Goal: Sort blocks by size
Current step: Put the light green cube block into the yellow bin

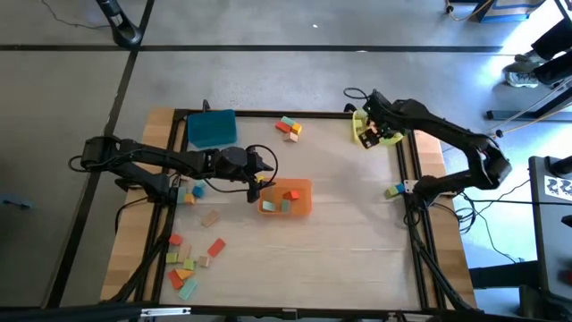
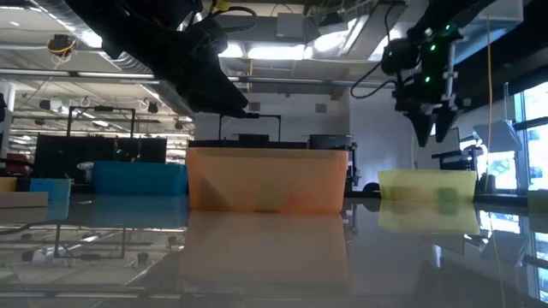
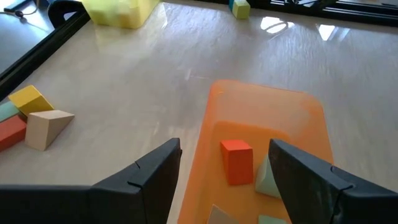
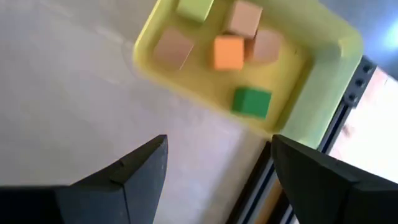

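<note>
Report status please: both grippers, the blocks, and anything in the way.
Left gripper open, empty, over orange tray. Right gripper open, empty, above yellow tray. Loose blocks still on table. Nothing in the way.

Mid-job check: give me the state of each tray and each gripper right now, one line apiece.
Left gripper: open, empty, hovering at the orange tray's edge.
Right gripper: open, empty, above the yellow tray.
Orange tray: upright on the table, holding a red block and a few pale ones.
Yellow tray: holding six blocks, including a green block and an orange block.
Blue tray: on the table, apparently empty.
</note>
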### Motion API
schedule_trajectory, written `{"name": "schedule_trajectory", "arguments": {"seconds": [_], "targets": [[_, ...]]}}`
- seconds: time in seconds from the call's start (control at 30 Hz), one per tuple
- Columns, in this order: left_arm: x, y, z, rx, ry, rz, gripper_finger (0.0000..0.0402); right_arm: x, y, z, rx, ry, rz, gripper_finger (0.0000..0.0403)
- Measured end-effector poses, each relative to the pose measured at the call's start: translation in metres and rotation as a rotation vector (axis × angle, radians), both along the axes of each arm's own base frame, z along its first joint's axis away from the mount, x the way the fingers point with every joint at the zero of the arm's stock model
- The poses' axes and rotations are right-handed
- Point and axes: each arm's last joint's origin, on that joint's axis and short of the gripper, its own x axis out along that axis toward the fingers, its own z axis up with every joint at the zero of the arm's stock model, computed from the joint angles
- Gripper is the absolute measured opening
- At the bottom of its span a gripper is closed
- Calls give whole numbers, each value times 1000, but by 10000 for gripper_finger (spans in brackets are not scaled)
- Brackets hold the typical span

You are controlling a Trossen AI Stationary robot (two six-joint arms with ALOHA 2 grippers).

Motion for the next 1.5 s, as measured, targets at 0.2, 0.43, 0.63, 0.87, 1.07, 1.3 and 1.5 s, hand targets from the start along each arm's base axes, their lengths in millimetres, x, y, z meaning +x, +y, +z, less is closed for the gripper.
{"name": "schedule_trajectory", "arguments": {"seconds": [0.2,0.43,0.63,0.87,1.07,1.3,1.5], "targets": [[0,0,0,0,0,0,232,5,34,5,85,27,70,285],[0,0,0,0,0,0,232,14,67,-15,209,83,208,285],[0,0,0,3,-2,-3,232,11,91,-37,323,150,305,285],[0,0,0,10,-1,-7,232,8,109,-53,363,231,438,285],[0,0,0,11,-1,-8,232,4,120,-62,392,284,540,285],[0,0,0,25,2,-15,232,-6,127,-71,455,356,593,285],[0,0,0,25,1,-15,232,-12,128,-80,476,392,586,285]]}}
